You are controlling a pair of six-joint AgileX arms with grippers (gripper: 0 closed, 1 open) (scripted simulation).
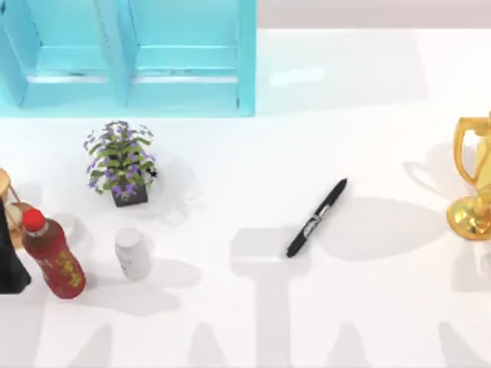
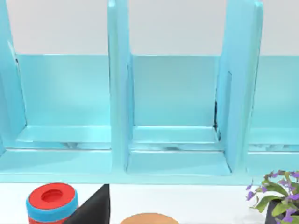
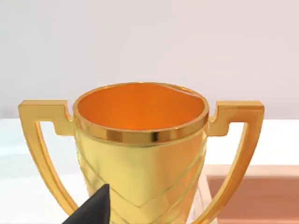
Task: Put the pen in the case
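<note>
As you look down on the table:
Pen: lying diagonally, right of centre.
Case: turquoise, far edge, left half.
End effectors: you cannot tell their state.

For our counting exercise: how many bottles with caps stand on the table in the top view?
2. The red bottle stands near the table's left edge, and the small white bottle stands just to its right, below the potted plant. More could lie beyond the frame's left edge.

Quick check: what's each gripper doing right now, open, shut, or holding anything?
Left gripper: cannot be told; a dark tip faces the blue case.
Right gripper: cannot be told; a dark tip faces the gold trophy.
</note>
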